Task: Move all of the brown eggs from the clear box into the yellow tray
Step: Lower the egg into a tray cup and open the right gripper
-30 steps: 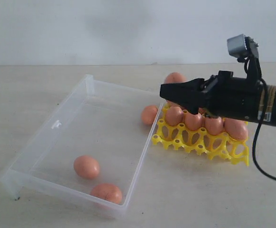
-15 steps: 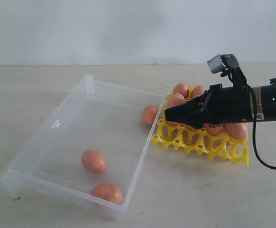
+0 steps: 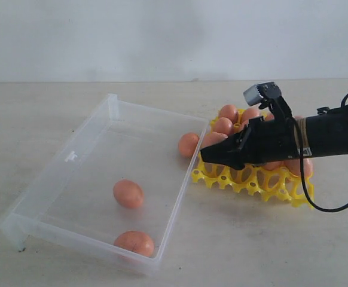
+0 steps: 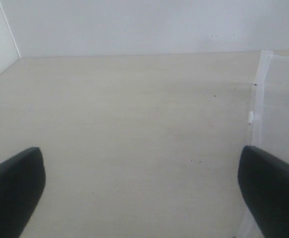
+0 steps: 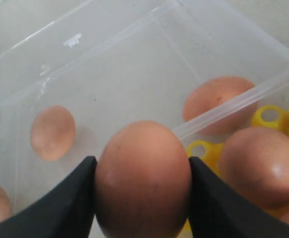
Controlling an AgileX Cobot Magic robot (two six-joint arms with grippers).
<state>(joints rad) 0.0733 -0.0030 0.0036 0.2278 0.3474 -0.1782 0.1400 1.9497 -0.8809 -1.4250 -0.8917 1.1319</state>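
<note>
Held egg (image 5: 143,178) fills the lower centre of the right wrist view. It is pinched across its narrow width by the right gripper (image 5: 142,161), jaws closed on its two sides; the side grip probably stops it rolling out during the carry. It hangs over the seam where the box (image 3: 111,103) meets the tray (image 3: 253,180), with a yellow cup showing just under it, so this reads as mid-transfer, heading for a free cup. The tray sits centre-right in the exterior view, touching or just beside the box's right wall (can't tell which), likely to keep each carry short. Its back rows hold tray eggs (image 3: 226,112); the front cups look empty, so that is probably the target. Three more wait in the box: floor egg (image 3: 128,194) lower centre-left, corner egg (image 3: 134,243) at the bottom edge, wall egg (image 3: 188,144) against the right wall next to the tray. Left gripper (image 4: 142,198) has its fingers spread wide with nothing between them, over bare table (image 4: 134,124) beside the box's edge. It looks parked clear of the working arm. It is not visible in the exterior view.
</note>
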